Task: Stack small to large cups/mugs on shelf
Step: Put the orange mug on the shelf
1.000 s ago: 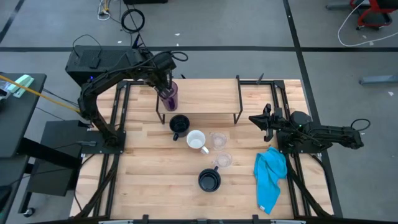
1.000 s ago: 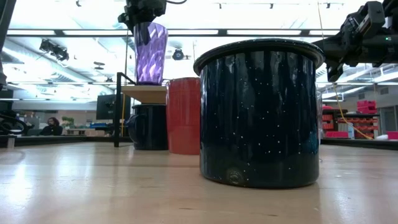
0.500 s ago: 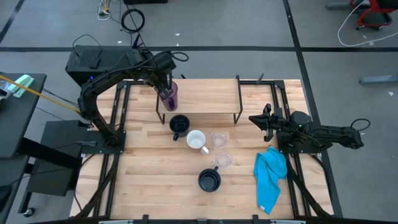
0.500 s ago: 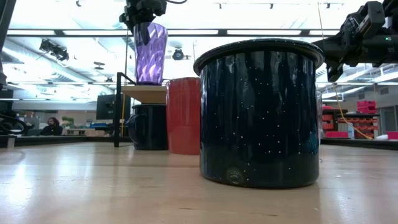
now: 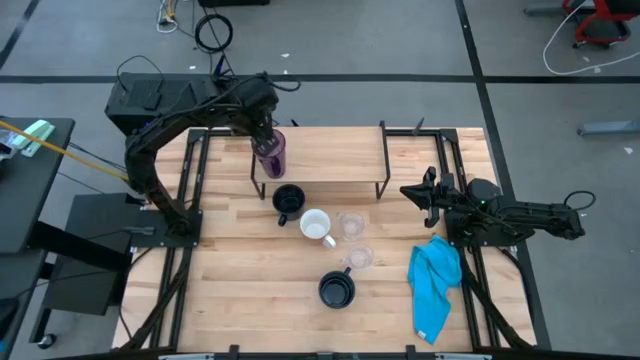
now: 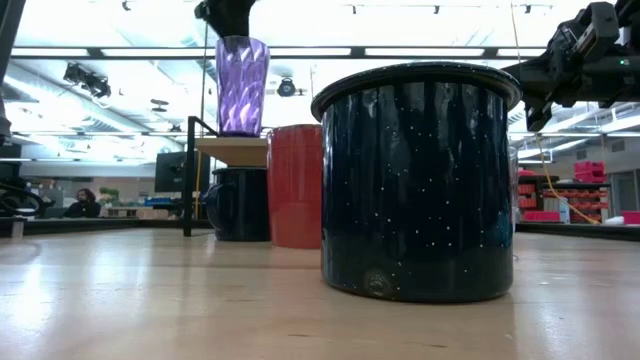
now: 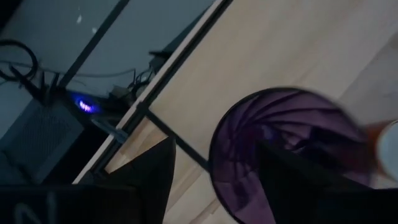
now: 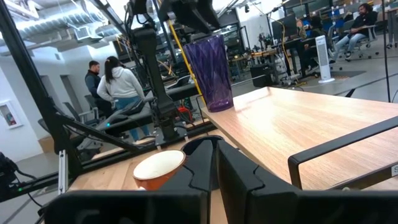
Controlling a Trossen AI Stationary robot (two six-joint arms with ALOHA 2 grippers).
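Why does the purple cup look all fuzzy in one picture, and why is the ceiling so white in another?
In the left wrist view the purple tumbler sits very close to the lens, so it blurs, and that picture is dim. In the low view the bright ceiling lights wash out the top, while the big dark mug up front looks huge and hides things behind it.

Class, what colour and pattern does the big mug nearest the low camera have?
Dark navy mug, flecked with tiny white speckles. The low view shows it best.

Left end effector (image 5: 262, 128) open, raised at table's far-left; right end effector (image 5: 418, 194) closed, at right edge.
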